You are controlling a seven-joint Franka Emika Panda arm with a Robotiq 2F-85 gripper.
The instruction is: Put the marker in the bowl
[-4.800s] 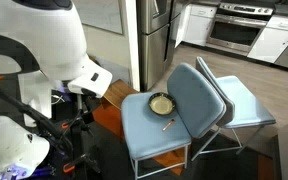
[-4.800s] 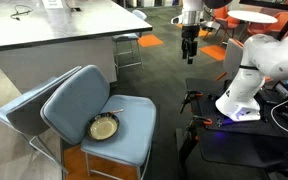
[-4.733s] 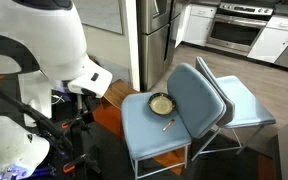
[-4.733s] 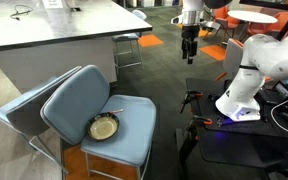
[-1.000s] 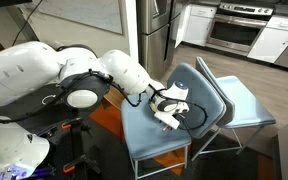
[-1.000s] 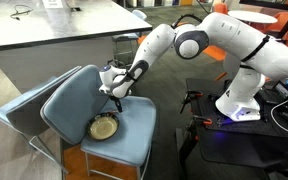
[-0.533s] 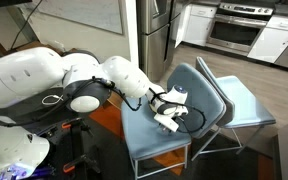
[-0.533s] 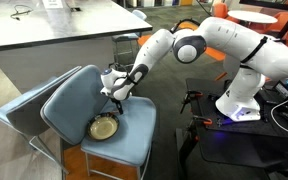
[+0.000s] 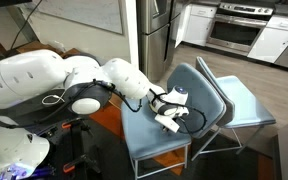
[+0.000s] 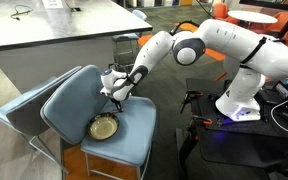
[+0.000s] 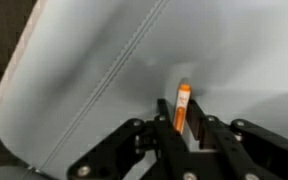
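In the wrist view the reddish-orange marker [image 11: 183, 93] lies on the blue chair seat [image 11: 94, 60], pointing away from the camera. My gripper [image 11: 180, 104] has come down over it and its two black fingers are closing on the marker's near half. The arm reaches down to the seat in both exterior views, with the gripper [image 10: 112, 100] just behind the tan bowl [image 10: 104, 128] with a dark rim. From the opposite side the gripper [image 9: 168, 120] covers the bowl and the marker.
The blue chair's backrest [image 10: 74, 95] rises right beside the gripper. A second blue chair [image 9: 239, 105] stands back to back with it. A large counter [image 10: 54, 30] is behind, and the white robot base [image 10: 239, 100] stands on a black table nearby.
The fingers have been drawing together onto the marker over the last second. Before that, the arm moved far down and across to the seat.
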